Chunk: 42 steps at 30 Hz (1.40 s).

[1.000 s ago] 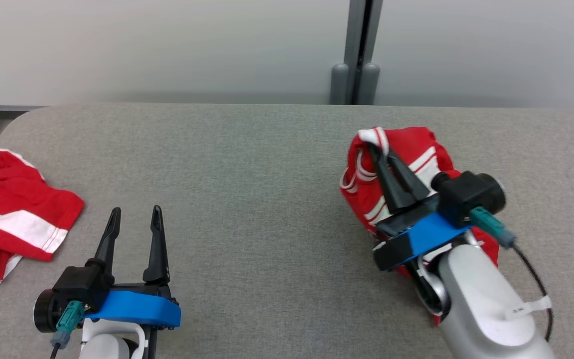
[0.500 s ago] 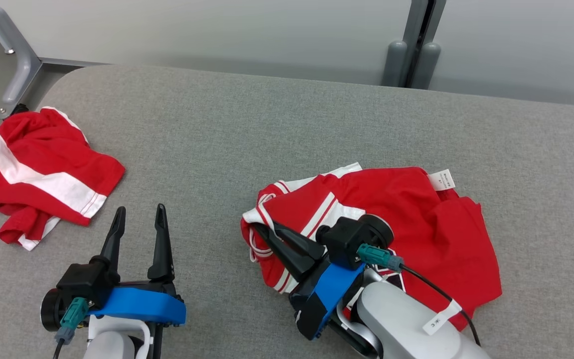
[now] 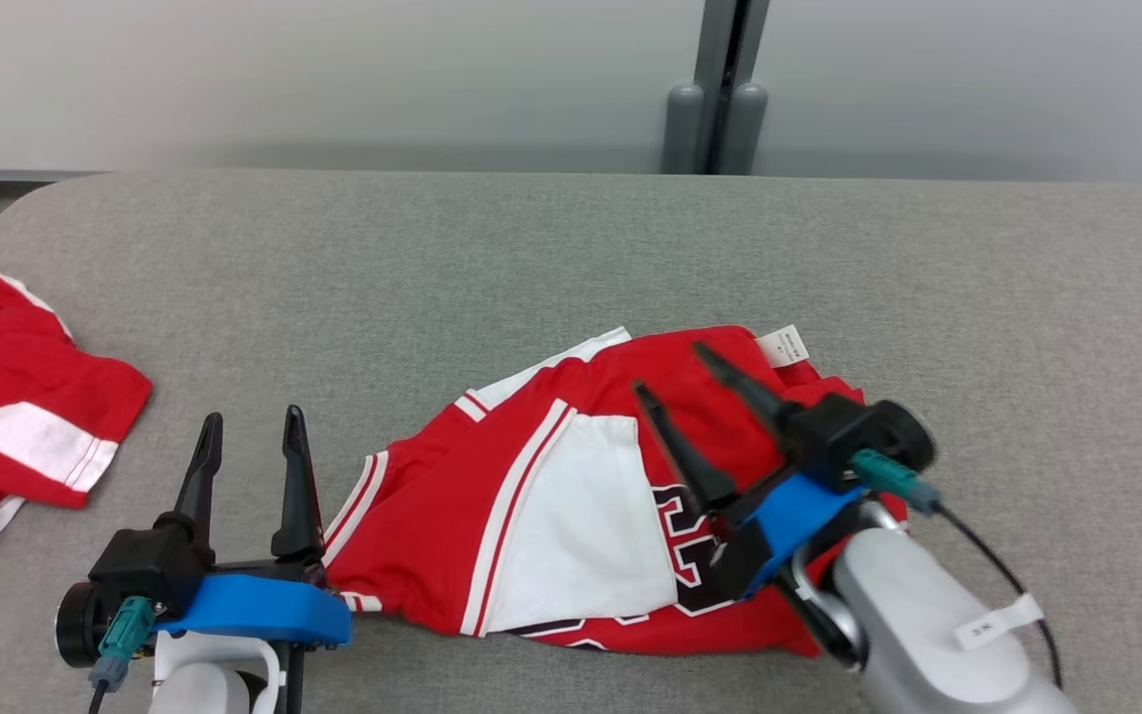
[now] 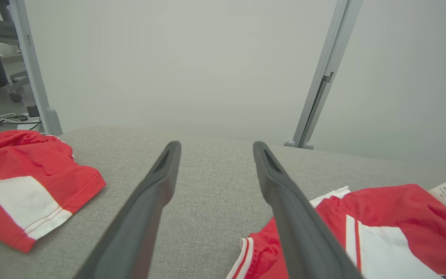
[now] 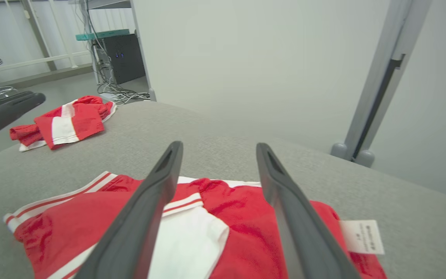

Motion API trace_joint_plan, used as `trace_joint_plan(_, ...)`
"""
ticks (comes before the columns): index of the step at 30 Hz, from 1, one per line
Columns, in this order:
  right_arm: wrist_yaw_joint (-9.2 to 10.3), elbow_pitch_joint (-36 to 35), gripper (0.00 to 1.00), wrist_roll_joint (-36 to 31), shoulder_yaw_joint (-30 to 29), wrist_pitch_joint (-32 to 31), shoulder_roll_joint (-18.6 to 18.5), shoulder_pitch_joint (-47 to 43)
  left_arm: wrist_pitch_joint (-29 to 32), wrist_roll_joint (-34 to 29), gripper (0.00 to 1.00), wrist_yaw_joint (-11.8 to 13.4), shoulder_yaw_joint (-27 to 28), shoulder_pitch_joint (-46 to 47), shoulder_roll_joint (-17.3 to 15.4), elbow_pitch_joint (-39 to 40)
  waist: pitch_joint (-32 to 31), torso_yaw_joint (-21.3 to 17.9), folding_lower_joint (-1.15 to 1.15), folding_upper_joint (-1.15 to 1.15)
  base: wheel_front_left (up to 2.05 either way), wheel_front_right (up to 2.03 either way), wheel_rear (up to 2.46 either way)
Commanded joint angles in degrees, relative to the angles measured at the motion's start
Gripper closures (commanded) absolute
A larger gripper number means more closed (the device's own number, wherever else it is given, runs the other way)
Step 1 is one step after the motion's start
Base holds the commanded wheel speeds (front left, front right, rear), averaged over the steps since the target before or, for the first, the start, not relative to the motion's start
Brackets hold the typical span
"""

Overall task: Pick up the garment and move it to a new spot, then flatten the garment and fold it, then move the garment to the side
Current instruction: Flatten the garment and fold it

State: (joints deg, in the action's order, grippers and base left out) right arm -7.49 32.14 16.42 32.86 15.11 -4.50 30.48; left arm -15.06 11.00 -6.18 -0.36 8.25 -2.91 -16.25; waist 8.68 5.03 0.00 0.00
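A red garment (image 3: 571,506) with white panels, stripes and dark lettering lies spread on the grey table (image 3: 492,258), its white tag at the far right corner. The same garment (image 5: 215,232) lies under my right gripper (image 3: 672,367), which hovers open above its right half with nothing between the fingers. My left gripper (image 3: 250,416) stands open at the lower left, just left of the garment's striped hem (image 4: 254,252). Its fingers hold nothing.
A second red and white garment (image 3: 6,436) lies crumpled at the table's left edge, also visible as a heap (image 4: 21,186) and a small pile (image 5: 62,124). A grey post (image 3: 720,89) rises behind the table's far edge. Bare table stretches across the back and right.
The right gripper has let go of the garment and opened above it. The garment, bunched before, now lies spread wider toward the left. The camera view has shifted between frames.
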Motion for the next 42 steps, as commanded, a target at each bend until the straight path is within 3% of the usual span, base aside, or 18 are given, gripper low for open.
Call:
trace_joint_plan(1,-0.01,-2.2,0.00,-1.8,-4.6,0.1,-1.7,-2.2,-0.2,-0.6,0.00,-0.2,0.6,-0.5,0.0,0.2,-1.1,-1.7,0.00,0.00,0.00,0.00,0.00)
trace_joint_plan(7,-0.01,-10.5,0.00,-6.1,-18.7,0.1,-3.8,-9.5,-0.2,-1.6,0.00,-0.4,1.6,-1.7,0.0,0.2,-2.5,-3.9,0.00,0.00,0.00,0.00,0.00)
trace_joint_plan(15,-0.01,-17.3,0.00,-9.7,-29.7,0.1,-1.0,-20.9,-0.2,-2.5,0.00,-0.8,2.1,-2.9,0.0,0.1,-3.6,-4.8,0.00,0.00,0.00,0.00,0.00)
trace_joint_plan(24,-0.01,-17.1,0.00,-10.7,-31.6,0.1,1.2,-25.1,-0.2,-2.6,0.00,-0.9,1.7,-3.2,0.0,-0.4,-3.9,-5.0,0.00,0.00,0.00,0.00,0.00)
trace_joint_plan(42,-0.01,-16.4,0.00,-9.6,-30.3,0.1,1.6,-24.2,-0.2,-3.7,0.00,-1.4,-0.3,-2.4,0.0,-1.7,-4.2,-6.0,0.00,0.00,0.00,0.00,0.00)
